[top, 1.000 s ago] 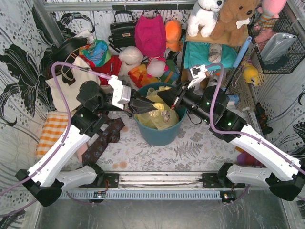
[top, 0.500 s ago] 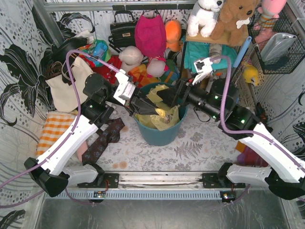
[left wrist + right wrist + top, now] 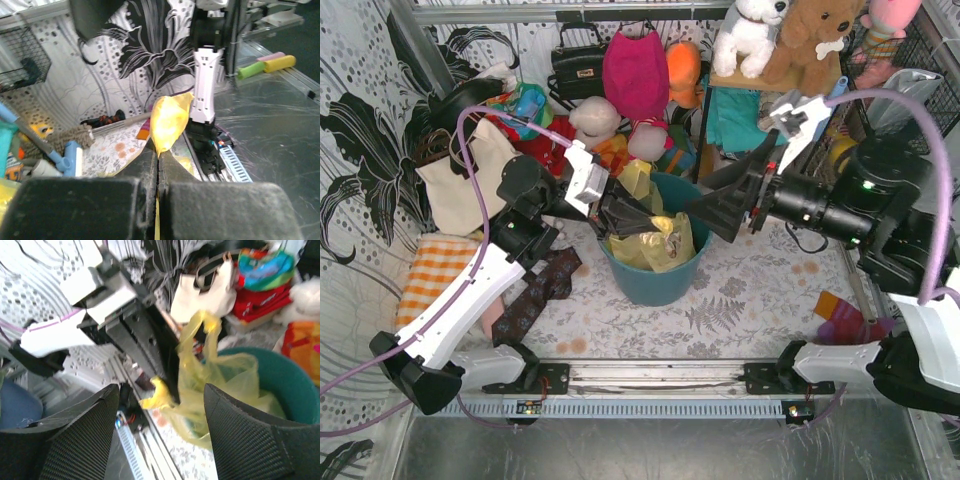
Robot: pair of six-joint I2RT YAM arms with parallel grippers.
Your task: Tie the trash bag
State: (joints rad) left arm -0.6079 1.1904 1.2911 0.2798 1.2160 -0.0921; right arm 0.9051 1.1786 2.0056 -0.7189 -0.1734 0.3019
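Bag [image 3: 655, 243] sits in bin [image 3: 655, 288], one corner pinched above the rim by left claw [image 3: 620, 215]. Right claw [image 3: 708, 213] spread, empty, right of bin; it should seize the opposite corner squarely.

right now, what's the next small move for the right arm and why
Probably ease the right gripper in toward the trash bag and close on its loose upright strip. It hangs open and empty beside the bin, while the left gripper is shut on another part of the bag.
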